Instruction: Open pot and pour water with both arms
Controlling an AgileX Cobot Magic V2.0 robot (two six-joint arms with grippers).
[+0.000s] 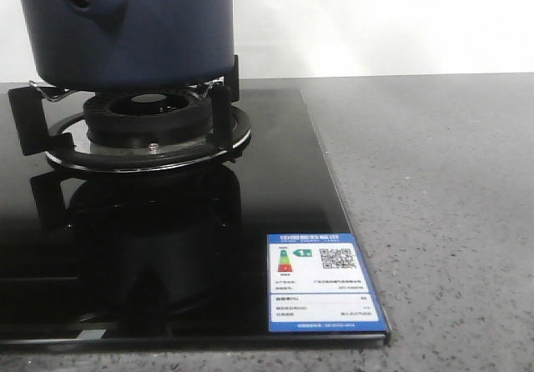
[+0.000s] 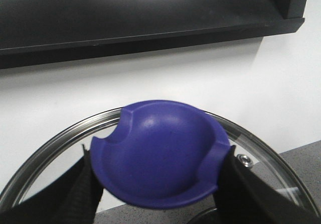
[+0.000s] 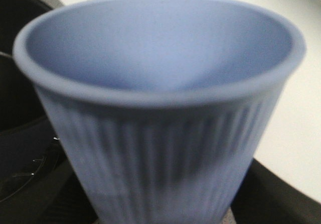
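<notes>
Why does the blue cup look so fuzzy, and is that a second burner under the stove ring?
Right wrist view: the cup fills the frame, too close to focus, so rim and ribs smear. Front view: sharp; the glossy black cooktop mirrors the burner, no second one. Left wrist view: the lid knob is crisp, softly lit.

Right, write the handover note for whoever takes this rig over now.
Left gripper: shut on the purple dome knob of the round glass lid, held up against the white wall.
Right gripper: fingers barely visible; the light blue ribbed cup fills its view, apparently held.
Dark navy-blue matte pot sits on the black burner stand.
Done: lid off.
Left: pour; cup contents not discernible.
</notes>
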